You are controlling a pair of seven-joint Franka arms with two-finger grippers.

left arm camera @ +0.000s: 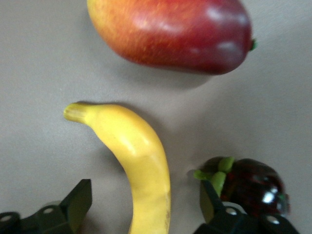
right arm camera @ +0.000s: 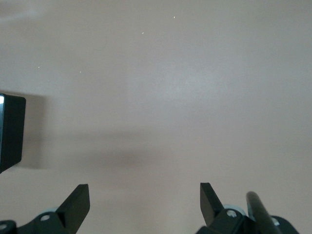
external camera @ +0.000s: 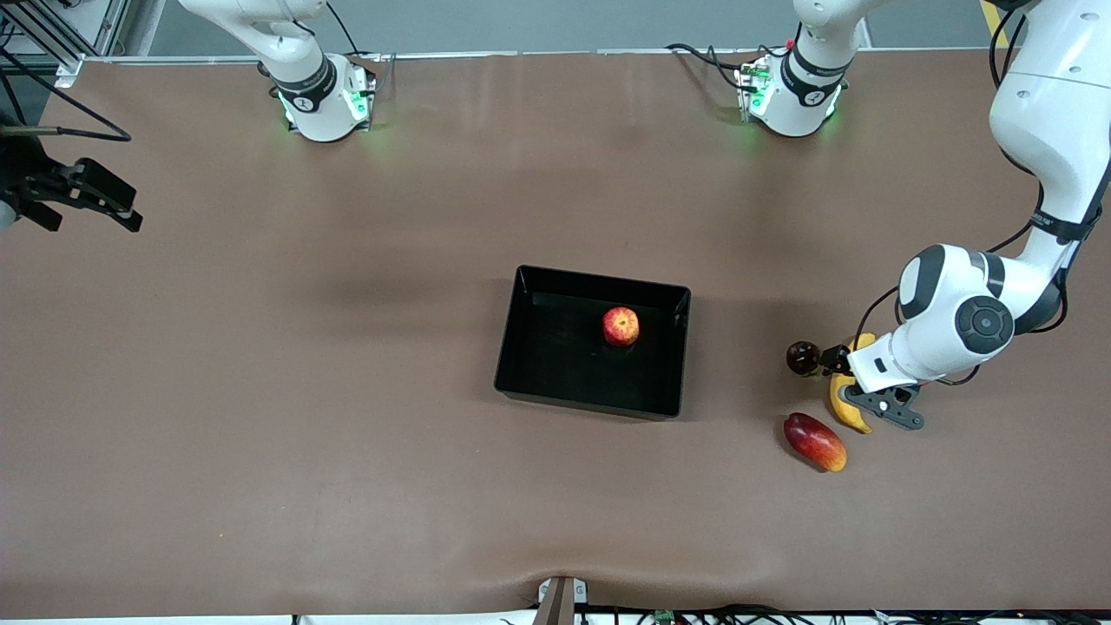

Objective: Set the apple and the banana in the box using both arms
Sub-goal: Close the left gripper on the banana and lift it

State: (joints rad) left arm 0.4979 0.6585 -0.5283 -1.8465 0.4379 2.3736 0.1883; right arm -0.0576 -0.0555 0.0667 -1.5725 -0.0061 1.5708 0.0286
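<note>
Left gripper (left arm camera: 146, 207) sat low with jaws spread, the banana (left arm camera: 136, 161) between its fingers, ungripped. Apple (external camera: 621, 326) lay in the box (external camera: 521, 347), well apart. Right gripper (right arm camera: 144, 202) waited open over bare table.

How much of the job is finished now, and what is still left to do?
Done: the apple lies in the box. In hand: the left claw is open and straddles the banana on the table, between a dark round fruit and an oval red fruit. Left: grasp the banana and carry it into the box. The right claw waits, open.
</note>
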